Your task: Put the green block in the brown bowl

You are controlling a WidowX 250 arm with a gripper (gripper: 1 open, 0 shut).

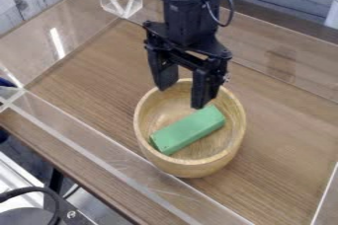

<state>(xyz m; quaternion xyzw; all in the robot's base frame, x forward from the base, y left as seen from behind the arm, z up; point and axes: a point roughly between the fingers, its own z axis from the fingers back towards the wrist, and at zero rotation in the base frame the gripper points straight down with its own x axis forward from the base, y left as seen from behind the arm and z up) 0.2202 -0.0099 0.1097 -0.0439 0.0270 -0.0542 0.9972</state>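
The green block [188, 130] lies flat inside the brown bowl [158, 154], slanting from lower left to upper right. The bowl stands on the wooden table near the middle of the view. My black gripper [183, 83] hangs just above the bowl's far rim, pointing straight down. It is open, with nothing between its fingers, and the right fingertip [204, 97] reaches down to about rim height. The block rests apart from the fingers.
A clear acrylic wall [79, 140] runs along the table's front left edge. Another clear panel [122, 0] stands at the back left. Bare wooden tabletop [284, 111] surrounds the bowl.
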